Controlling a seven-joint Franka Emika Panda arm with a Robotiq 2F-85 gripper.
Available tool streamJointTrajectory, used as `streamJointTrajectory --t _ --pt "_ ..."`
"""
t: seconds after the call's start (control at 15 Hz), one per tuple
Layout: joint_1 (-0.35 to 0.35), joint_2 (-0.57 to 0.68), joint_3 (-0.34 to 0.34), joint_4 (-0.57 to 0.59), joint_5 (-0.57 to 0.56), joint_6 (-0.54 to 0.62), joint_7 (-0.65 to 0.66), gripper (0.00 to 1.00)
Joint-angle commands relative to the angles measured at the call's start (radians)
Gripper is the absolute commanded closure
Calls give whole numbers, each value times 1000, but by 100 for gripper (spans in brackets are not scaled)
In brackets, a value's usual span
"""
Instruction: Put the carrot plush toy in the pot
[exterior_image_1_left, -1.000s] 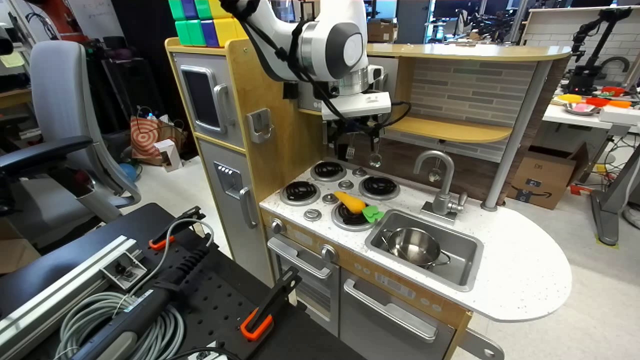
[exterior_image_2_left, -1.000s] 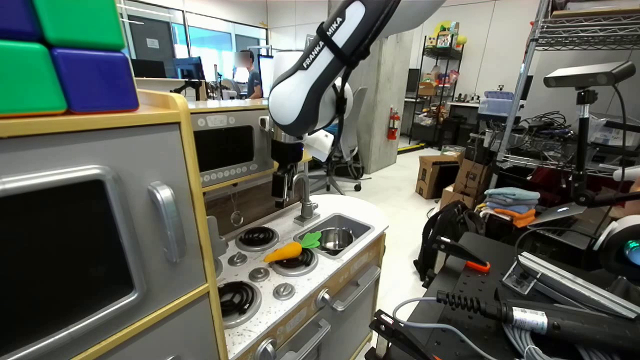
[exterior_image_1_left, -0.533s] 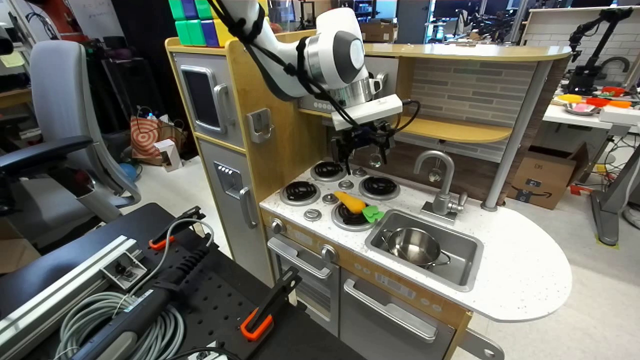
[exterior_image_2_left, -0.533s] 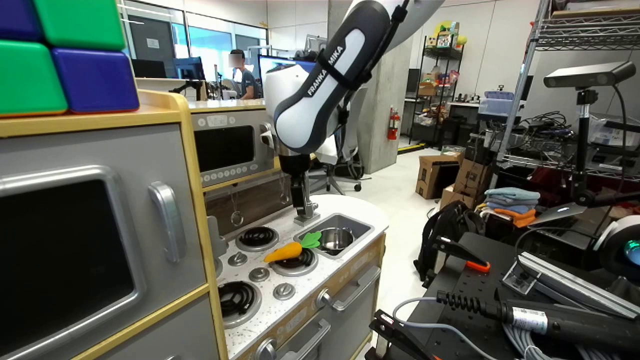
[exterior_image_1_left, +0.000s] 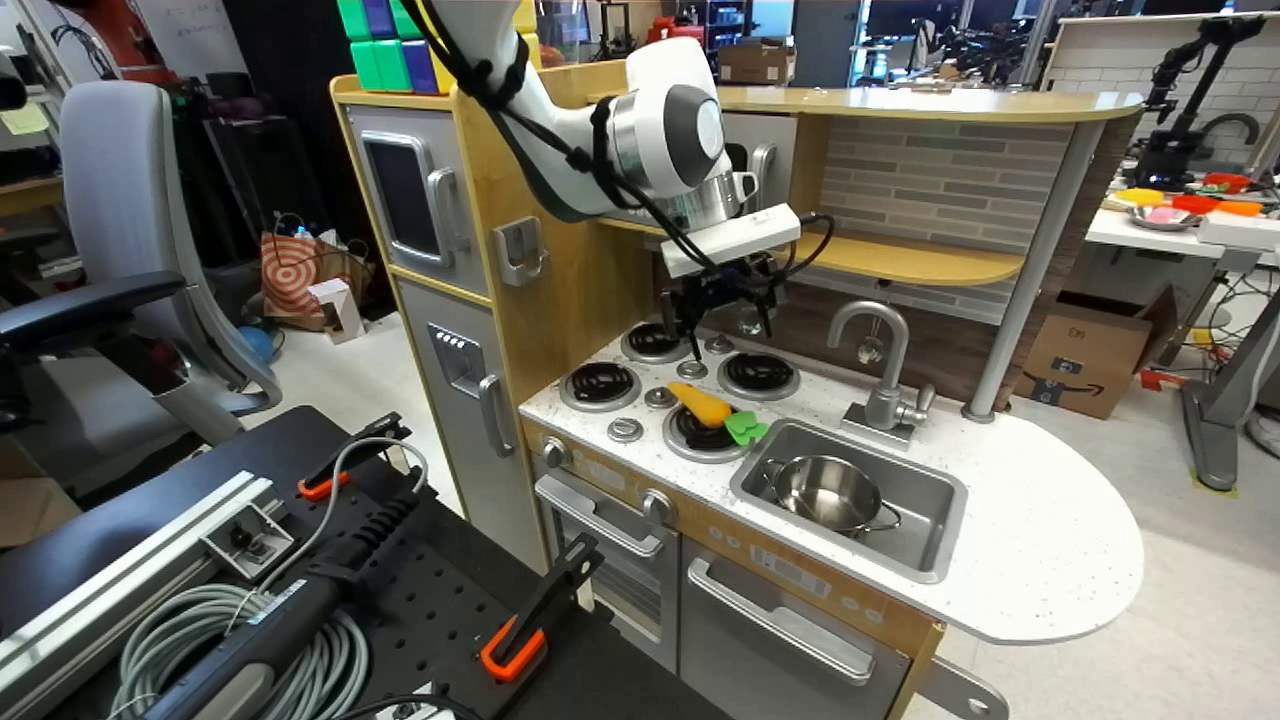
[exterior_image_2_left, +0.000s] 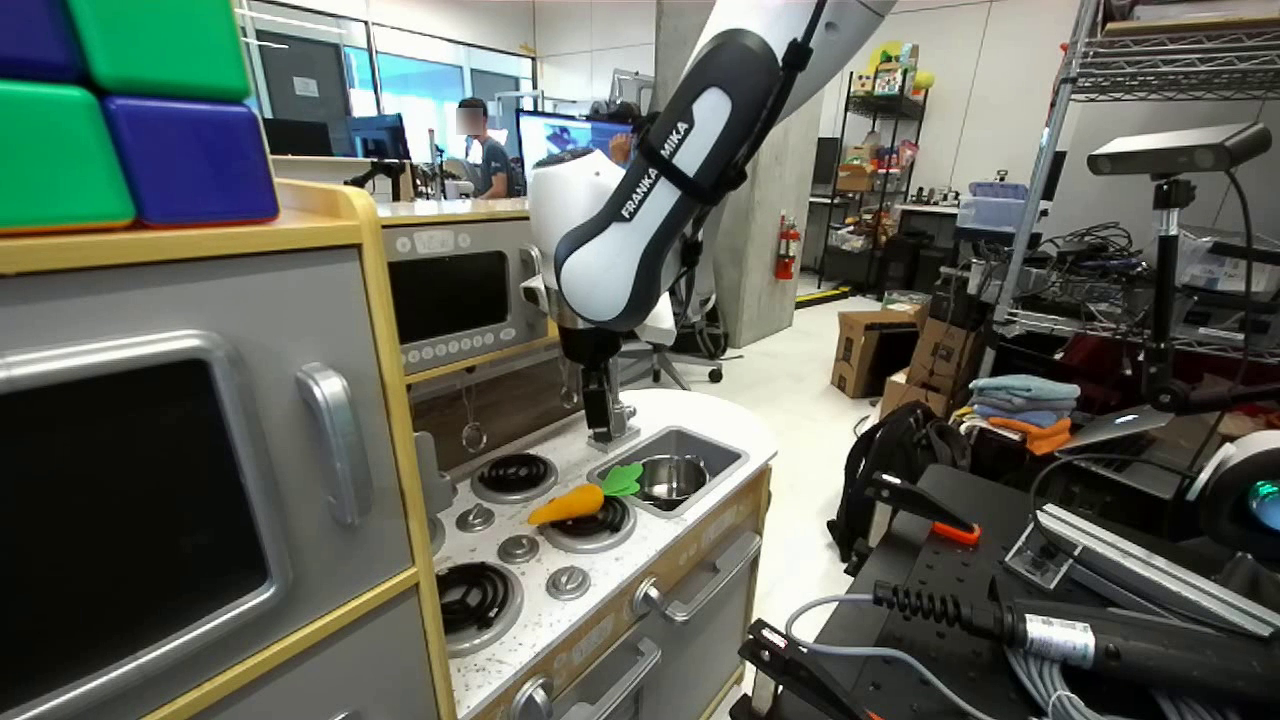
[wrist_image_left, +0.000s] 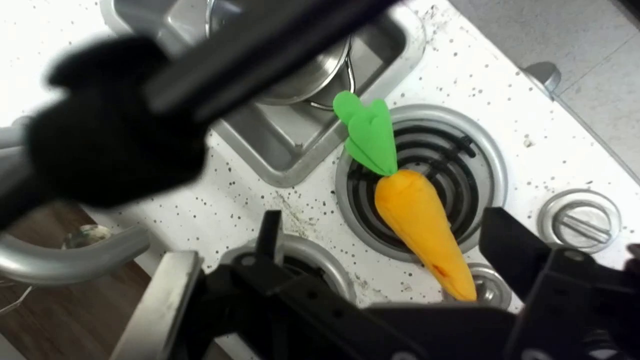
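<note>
The carrot plush toy, yellow-orange with green leaves, lies across a stove burner in both exterior views (exterior_image_1_left: 704, 406) (exterior_image_2_left: 570, 506). Its leafy end points to the sink. The metal pot stands in the sink in both exterior views (exterior_image_1_left: 828, 492) (exterior_image_2_left: 673, 478). My gripper (exterior_image_1_left: 732, 343) is open and empty, above the back of the stove. In the wrist view the carrot (wrist_image_left: 420, 220) appears between the spread fingertips (wrist_image_left: 382, 214), below them and not touched. The pot (wrist_image_left: 312, 75) shows partly behind a dark blurred part of the arm.
The sink (exterior_image_1_left: 950, 540) is sunk into the white counter, with a tall faucet (exterior_image_1_left: 888, 350) behind it. A yellow shelf (exterior_image_1_left: 900, 258) and a side panel (exterior_image_1_left: 570, 200) stand near the arm. Stove knobs (exterior_image_1_left: 625, 429) stick up around the burners.
My arm has come down and the gripper has tilted, now lower over the back of the stove; most motion was in the earlier half second. The carrot and pot have not moved.
</note>
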Motion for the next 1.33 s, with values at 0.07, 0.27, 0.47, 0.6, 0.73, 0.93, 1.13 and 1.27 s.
streamJointTrajectory --t 0.07,0.27,0.47,0.6,0.73,0.93,1.13,1.27 --pt "-69 67 60 -7 28 125 -57 0" --pt "-102 108 99 18 40 96 -106 0" --pt "-115 134 120 34 51 97 -128 0" --pt "-119 150 134 52 67 75 -151 0" --pt "-105 170 129 74 73 62 -156 0" --pt "-79 213 110 119 62 68 -138 0" --pt "-59 259 96 168 53 69 -130 0" --pt "-43 294 85 208 47 71 -122 0"
